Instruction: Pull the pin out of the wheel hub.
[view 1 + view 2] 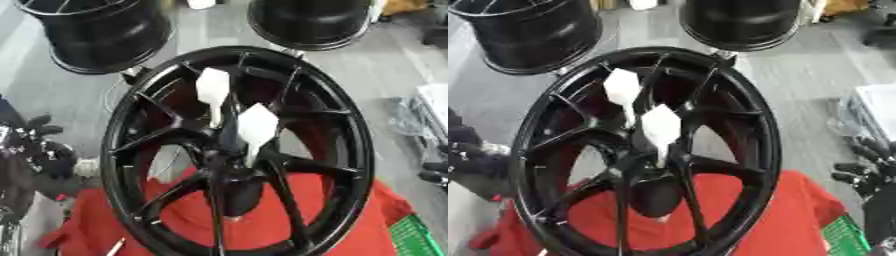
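A large black spoked wheel hub (131, 125) stands tilted before me on a red cloth (332, 225). Two white pins with broad flat heads stick out of its centre: one higher (213, 87), one lower and closer (256, 125), their thin shafts running down into the centre boss. My left hand (37, 150) sits at the left edge beside the rim, fingers relaxed and pointing right, holding nothing. At the right edge my right hand (866, 167) hangs open, apart from the wheel. Neither hand touches a pin.
Two more black rims stand at the back, one left (101, 35) and one right (311, 22). A green basket (418, 239) shows at the lower right corner. A white box (877, 107) lies at the right edge on grey floor.
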### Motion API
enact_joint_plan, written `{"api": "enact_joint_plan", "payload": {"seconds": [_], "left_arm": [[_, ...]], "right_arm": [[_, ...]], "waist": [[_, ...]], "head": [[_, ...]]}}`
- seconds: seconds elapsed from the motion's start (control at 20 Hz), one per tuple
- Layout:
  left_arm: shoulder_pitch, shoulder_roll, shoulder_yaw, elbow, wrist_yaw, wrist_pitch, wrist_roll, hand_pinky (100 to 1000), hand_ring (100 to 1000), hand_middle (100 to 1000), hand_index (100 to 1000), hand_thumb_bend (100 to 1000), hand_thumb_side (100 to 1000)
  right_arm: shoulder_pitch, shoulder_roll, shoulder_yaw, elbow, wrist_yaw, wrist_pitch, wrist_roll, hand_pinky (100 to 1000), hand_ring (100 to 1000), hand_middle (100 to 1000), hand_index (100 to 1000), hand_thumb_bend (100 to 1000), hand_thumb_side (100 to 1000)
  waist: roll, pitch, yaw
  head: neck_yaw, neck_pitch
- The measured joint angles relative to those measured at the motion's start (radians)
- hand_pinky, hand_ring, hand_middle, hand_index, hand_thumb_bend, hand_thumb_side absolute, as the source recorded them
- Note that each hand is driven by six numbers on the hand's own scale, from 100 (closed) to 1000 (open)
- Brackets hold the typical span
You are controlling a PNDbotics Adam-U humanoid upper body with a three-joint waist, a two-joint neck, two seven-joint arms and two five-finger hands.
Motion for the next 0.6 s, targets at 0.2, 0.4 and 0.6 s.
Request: {"api": "enact_joint_plan", "payload": {"seconds": [0.2, 0.4, 0.6], "left_arm": [[0.000, 0.000, 0.000, 0.000, 0.000, -0.001, -0.001, 591, 476, 621, 784, 257, 859], [0.000, 0.000, 0.000, 0.000, 0.000, -0.001, -0.001, 591, 476, 620, 783, 257, 859], [0.000, 0.000, 0.000, 0.000, 0.000, -0.001, -0.002, 591, 477, 620, 784, 256, 858]], "right_arm": [[0.000, 0.000, 0.000, 0.000, 0.000, 0.000, 0.000, 558, 576, 752, 838, 100, 1000], [0.000, 0.000, 0.000, 0.000, 0.000, 0.000, 0.000, 558, 576, 752, 838, 100, 1000], [0.000, 0.000, 0.000, 0.000, 0.000, 0.000, 0.000, 558, 576, 752, 838, 100, 1000]], "waist": [[0.000, 0.000, 0.000], [0.000, 0.000, 0.000], [0.001, 0.000, 0.000]], "head": [[0.000, 0.000], [0.000, 0.000], [0.000, 0.000]]}}
